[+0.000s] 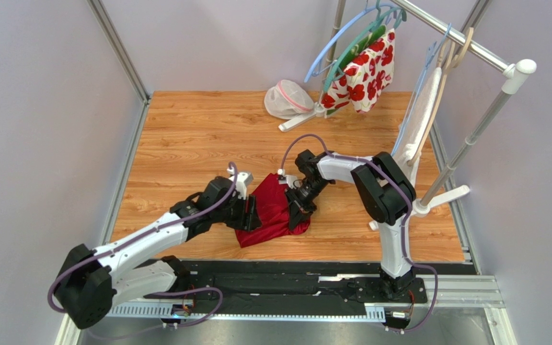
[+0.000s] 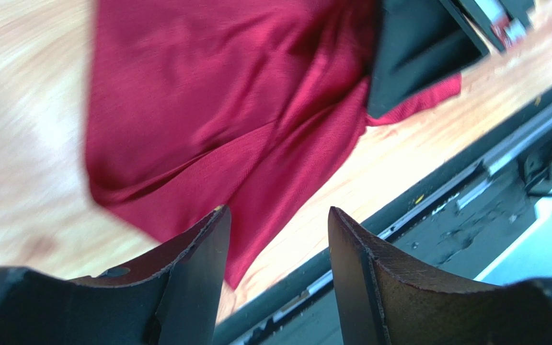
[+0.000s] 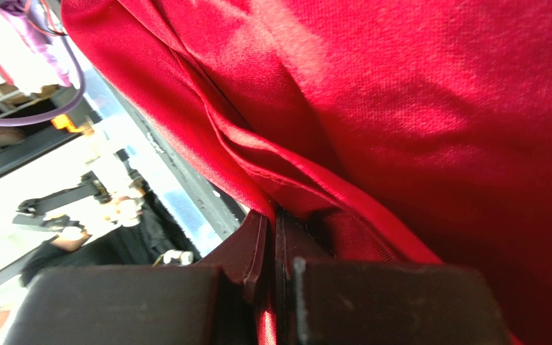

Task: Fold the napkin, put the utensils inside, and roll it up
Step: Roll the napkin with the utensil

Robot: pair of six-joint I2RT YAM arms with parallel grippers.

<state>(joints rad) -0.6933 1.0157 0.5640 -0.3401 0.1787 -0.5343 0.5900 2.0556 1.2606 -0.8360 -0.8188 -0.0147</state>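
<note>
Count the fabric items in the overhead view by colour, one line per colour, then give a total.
Plain dark red: 1, the napkin
White with red flowers: 1, the hanging cloth
Plain white: 1, the hanging towel
Whitish with pink trim: 1, the bag
Total: 4

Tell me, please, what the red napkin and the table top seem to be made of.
The napkin: thin woven cloth with a slight sheen, perhaps synthetic; it drapes in soft folds and a fine weave shows. The table: wood or wood-look laminate, smooth; plank seams and grain show.
</note>
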